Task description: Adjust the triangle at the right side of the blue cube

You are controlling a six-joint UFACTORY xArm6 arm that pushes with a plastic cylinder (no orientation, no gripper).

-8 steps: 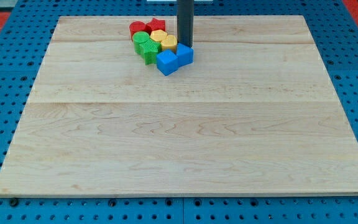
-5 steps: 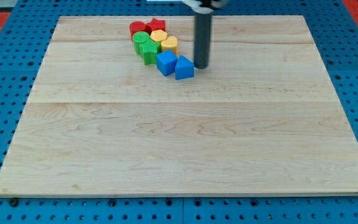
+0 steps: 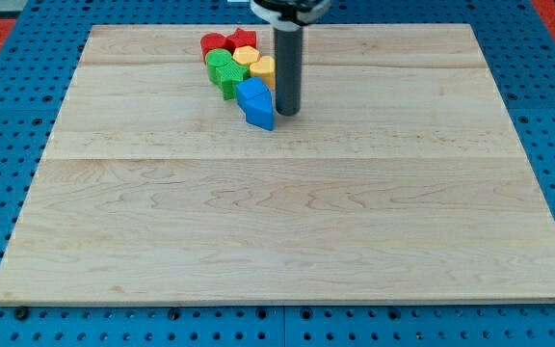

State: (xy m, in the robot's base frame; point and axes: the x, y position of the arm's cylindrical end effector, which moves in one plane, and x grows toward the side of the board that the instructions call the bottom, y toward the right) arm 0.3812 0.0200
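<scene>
The blue cube [image 3: 251, 93] sits at the lower right end of a cluster of blocks near the view's top. The blue triangle [image 3: 263, 117] lies pressed against the cube's lower right side, and the two read as one blue mass. My tip [image 3: 287, 113] stands just right of the triangle, touching or almost touching it. The rod hides part of the yellow block [image 3: 263, 67] behind it.
The cluster also holds two red blocks [image 3: 212, 43] [image 3: 245, 39], two green blocks [image 3: 220, 60] [image 3: 229, 80] and another yellow block [image 3: 245, 56]. The wooden board [image 3: 277, 231] rests on a blue pegboard.
My tip swung round from above the triangle to its right, then moved left. The triangle slid down and left, tight against the blue cube's lower right side.
</scene>
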